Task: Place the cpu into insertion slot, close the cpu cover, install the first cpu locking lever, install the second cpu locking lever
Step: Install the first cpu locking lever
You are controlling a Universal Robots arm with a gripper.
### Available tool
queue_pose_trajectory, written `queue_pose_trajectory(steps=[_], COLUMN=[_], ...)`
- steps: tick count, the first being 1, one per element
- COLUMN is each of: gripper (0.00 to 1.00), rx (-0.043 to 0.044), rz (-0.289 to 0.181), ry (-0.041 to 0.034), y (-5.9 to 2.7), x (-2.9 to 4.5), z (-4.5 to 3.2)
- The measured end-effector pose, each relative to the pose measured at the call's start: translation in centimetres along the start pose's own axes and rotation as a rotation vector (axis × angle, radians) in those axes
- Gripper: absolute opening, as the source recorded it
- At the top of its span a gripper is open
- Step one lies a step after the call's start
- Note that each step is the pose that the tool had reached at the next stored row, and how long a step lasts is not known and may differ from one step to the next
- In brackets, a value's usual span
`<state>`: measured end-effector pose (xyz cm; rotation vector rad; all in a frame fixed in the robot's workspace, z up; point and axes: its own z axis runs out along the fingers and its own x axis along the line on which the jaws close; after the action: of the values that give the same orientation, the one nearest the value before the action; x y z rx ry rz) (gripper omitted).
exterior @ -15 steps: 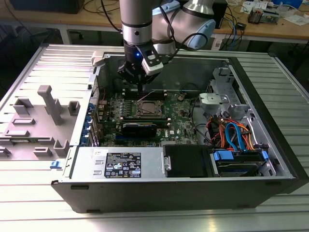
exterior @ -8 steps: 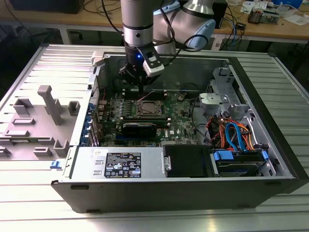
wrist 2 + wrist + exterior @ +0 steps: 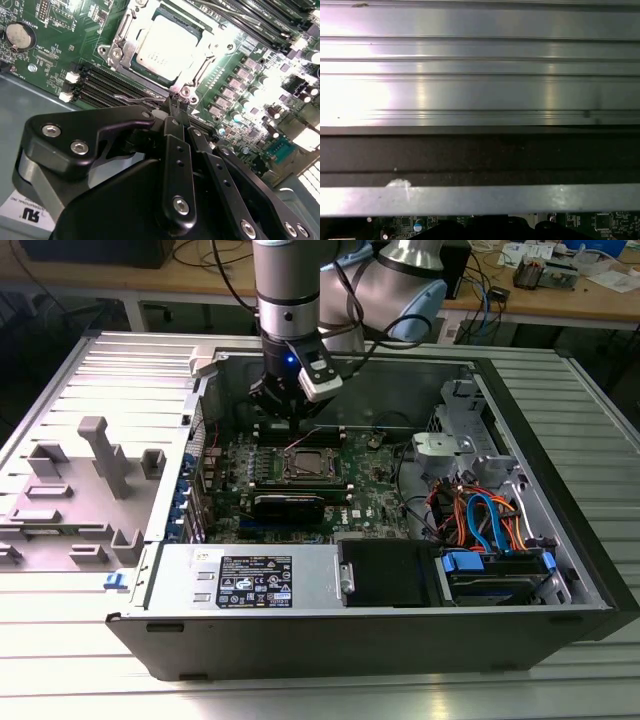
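A big black open computer case (image 3: pixel 350 640) is lying on the ribbed silver metal worktop (image 3: pixel 60 670), taking up the middle of the exterior view. The grey robot arm (image 3: pixel 288 290) is reaching down from the top middle of that view into the case. Its black end effector (image 3: pixel 290 425) (image 3: pixel 176 102) is hanging low over the green circuit board (image 3: pixel 60 45), just beside the socket. Its fingertips (image 3: pixel 172 106) are pressing together, just beside the end of a thin silver wire locking lever (image 3: pixel 137 98). The small flat square silver-grey cpu (image 3: pixel 305 465) (image 3: pixel 162 42) is sitting inside the square silver-rimmed insertion slot (image 3: pixel 114 52), near the middle of the exterior view. The thin silver metal cpu cover (image 3: pixel 129 37) with the square window is lying flat around the chip. Long black memory slots (image 3: pixel 105 85) are running along both sides of the socket. A black drive box (image 3: pixel 385 570) is sitting lower in the case, toward the exterior view's right. Grey plastic blocks (image 3: pixel 100 455) are standing at the exterior view's left.
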<state>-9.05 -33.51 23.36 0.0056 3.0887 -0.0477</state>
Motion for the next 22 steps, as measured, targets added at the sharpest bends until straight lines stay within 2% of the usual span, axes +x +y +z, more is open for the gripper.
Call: queue_pose_trajectory(steps=[6, 17, 22], gripper=[0.11, 0.11, 0.11], rx=[0.0000, 0.0000, 0.0036], rz=[0.001, 0.001, 0.001], ry=[-0.0001, -0.0002, -0.0001], y=[0.11, 0.77, 0.87], x=[-0.29, -0.31, -1.05], z=[0.56, 0.91, 1.18])
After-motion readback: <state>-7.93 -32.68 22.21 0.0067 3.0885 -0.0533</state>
